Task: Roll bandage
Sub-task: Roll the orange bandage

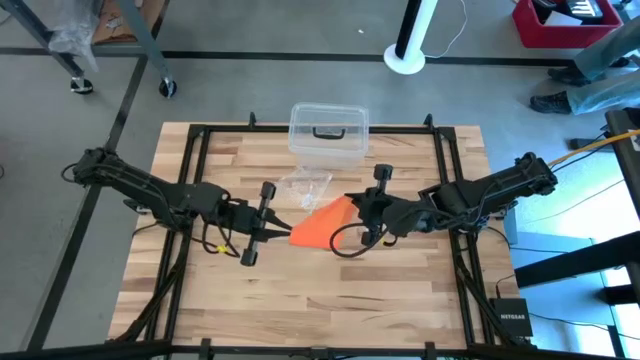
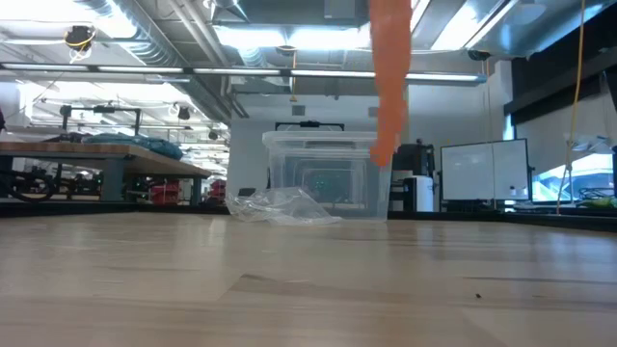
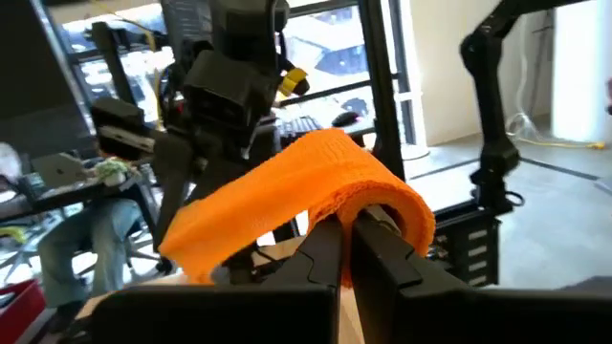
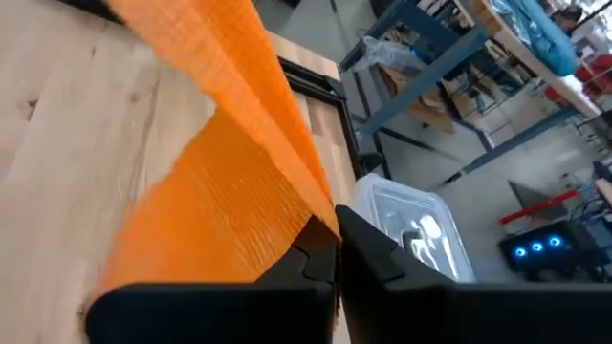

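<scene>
holding: you've got both grippers clamped on the bandage (image 1: pixel 322 225)
left gripper (image 1: pixel 282 231): pinches its near end
right gripper (image 1: pixel 349 204): pinches its far end
bandage: stretched above table, just before clear box (image 1: pixel 328 132)

This is a robotics lab or workshop: a butcher-block table (image 1: pixel 300 290) in a black metal frame stands on a taped grey concrete floor (image 1: pixel 250 90), with exposed ceiling ducts (image 2: pixel 145 43), workbenches (image 2: pixel 96 159) and computer monitors (image 2: pixel 482 172) beyond it.
</scene>
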